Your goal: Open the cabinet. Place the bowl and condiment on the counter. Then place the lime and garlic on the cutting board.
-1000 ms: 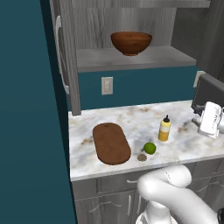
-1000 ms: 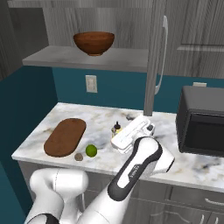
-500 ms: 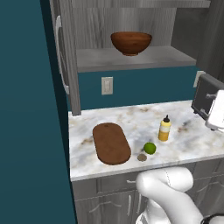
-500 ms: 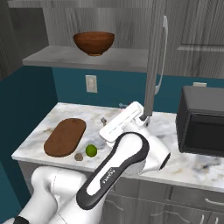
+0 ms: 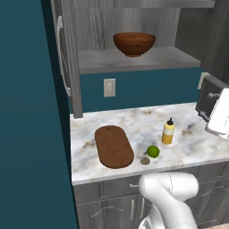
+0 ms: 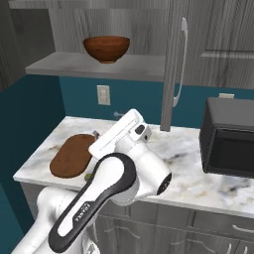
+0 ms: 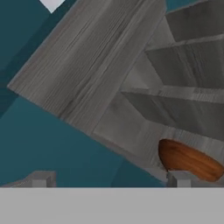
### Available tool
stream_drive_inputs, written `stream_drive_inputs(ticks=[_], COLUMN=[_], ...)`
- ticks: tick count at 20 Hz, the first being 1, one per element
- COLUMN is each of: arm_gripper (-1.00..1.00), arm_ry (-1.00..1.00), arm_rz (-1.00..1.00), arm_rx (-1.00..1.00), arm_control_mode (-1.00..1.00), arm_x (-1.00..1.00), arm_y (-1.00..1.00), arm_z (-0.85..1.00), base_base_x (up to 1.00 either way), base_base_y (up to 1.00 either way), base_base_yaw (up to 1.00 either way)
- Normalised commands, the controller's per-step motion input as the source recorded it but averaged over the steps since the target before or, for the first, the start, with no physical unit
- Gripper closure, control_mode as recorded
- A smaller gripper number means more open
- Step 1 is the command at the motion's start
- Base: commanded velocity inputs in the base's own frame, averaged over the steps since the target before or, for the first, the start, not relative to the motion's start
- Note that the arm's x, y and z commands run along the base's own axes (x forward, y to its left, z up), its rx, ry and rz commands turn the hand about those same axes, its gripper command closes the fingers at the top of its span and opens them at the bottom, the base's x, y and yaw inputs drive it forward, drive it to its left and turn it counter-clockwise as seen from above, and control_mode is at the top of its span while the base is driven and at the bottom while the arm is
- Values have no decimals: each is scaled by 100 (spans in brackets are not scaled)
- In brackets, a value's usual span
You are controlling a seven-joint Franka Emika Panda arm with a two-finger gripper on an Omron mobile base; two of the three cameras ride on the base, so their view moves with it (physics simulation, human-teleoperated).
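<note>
On grey cabinet shelf, wide reddish-brown wooden bowl sitting: rigid, light, smooth; pinching rim seems best. Gripper fingers standing apart, holding nothing.

We see a cabinet of matt grey wood grain with a smooth silver metal handle, its shelf bearing a polished reddish-brown wooden bowl. Below, the counter shows glossy white marble veined beige and grey, with a dark matt wooden cutting board and a smooth yellow plastic bottle
</note>
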Motion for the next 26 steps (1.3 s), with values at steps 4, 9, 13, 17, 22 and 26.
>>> stream_drive_inputs(ticks=[4, 9, 13, 17, 22, 26], arm_gripper=[-100, -100, -100, -100, -100, -100], arm_ry=[-9, -9, -14, -16, -15, -16], arm_rz=[-7, -9, -8, -7, -6, -3], arm_rx=[-6, -7, -17, -28, -30, -29], arm_control_mode=[-100, -100, -100, -100, -100, -100], arm_x=[-35, -32, -23, -8, 0, 0], arm_y=[36, 29, 34, 33, 24, 11], arm_z=[43, 58, 54, 52, 55, 46], base_base_x=[0, 0, 0, 0, 0, 0], base_base_y=[0, 0, 0, 0, 0, 0], base_base_yaw=[0, 0, 0, 0, 0, 0])
